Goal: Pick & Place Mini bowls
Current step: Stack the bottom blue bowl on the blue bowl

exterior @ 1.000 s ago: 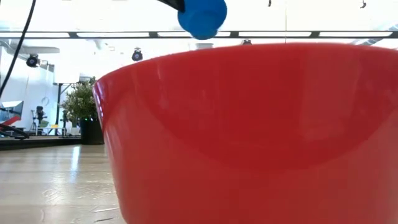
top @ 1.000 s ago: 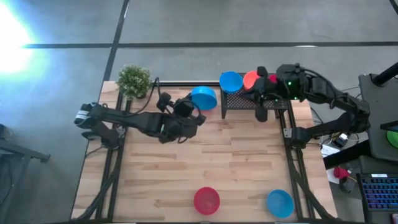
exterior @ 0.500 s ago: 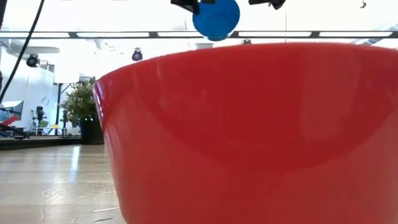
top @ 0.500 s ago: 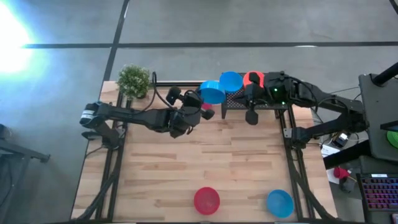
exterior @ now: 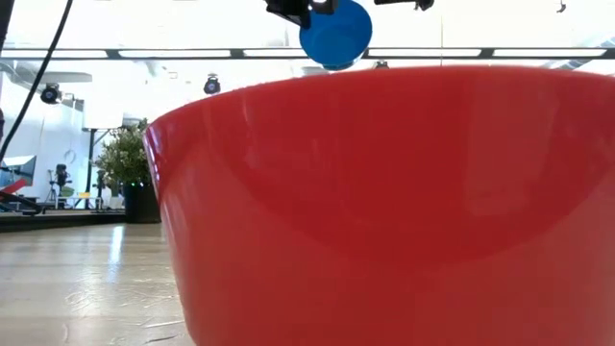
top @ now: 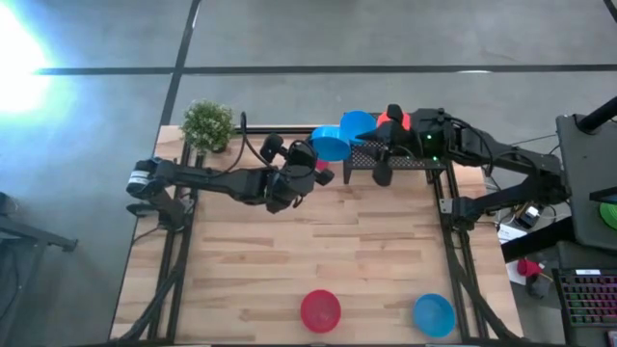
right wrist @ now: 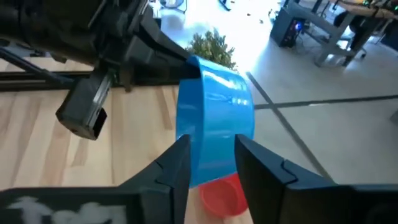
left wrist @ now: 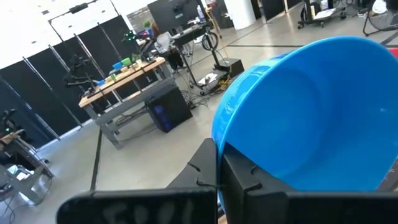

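Note:
My left gripper (top: 316, 154) is shut on a blue mini bowl (top: 331, 143), raised high over the table's far middle and tipped onto its edge (exterior: 334, 34). My right gripper (top: 380, 164) stands open just right of it, over the black rack (top: 405, 159). In the right wrist view that bowl (right wrist: 214, 118) shows ahead between my right fingers, apart from them. A second blue bowl (top: 359, 125) and a red one (top: 393, 120) sit at the rack's far side. Another red bowl (right wrist: 224, 193) lies below the held one. My left gripper pinches the blue bowl's rim (left wrist: 219, 140) with one finger (left wrist: 249, 180) inside the hollow and the other (left wrist: 204, 165) outside. The fingers come nearly level from the table's left. The bowl is lifted clear and stands on edge.
A red bowl (top: 320, 310) and a blue bowl (top: 434, 314) sit near the table's front edge; the red one fills the low view (exterior: 384, 211). A green potted plant (top: 207, 125) stands at the far left corner.
My left gripper has carried the blue bowl toward the table's right, nearer the rack, and has turned it, so that its open hollow now faces the near edge. My right gripper has moved toward the table's left and a little down, toward that bowl.

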Controlling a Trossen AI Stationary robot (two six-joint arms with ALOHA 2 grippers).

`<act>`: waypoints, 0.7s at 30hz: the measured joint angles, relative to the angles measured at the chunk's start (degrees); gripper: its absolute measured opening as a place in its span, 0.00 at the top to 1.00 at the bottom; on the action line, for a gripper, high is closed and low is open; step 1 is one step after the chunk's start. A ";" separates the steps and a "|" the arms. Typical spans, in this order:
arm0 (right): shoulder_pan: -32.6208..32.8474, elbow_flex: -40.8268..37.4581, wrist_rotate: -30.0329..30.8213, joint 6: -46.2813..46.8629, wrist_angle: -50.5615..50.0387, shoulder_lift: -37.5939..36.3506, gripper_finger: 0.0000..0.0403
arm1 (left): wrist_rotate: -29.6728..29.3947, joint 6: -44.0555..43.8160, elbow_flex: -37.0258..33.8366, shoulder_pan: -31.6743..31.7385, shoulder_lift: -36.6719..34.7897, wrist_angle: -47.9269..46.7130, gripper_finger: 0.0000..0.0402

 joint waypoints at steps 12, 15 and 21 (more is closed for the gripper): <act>0.16 -0.01 1.44 -2.37 0.03 5.91 0.64 | 0.53 0.65 -0.04 0.49 0.00 -0.42 1.00; 0.18 0.14 5.28 -2.36 0.14 7.03 0.66 | 0.51 1.15 -0.04 0.49 0.00 -0.39 1.00; 0.16 0.22 10.63 -1.39 0.43 7.86 0.69 | 2.10 0.97 -0.04 0.27 0.00 -0.22 1.00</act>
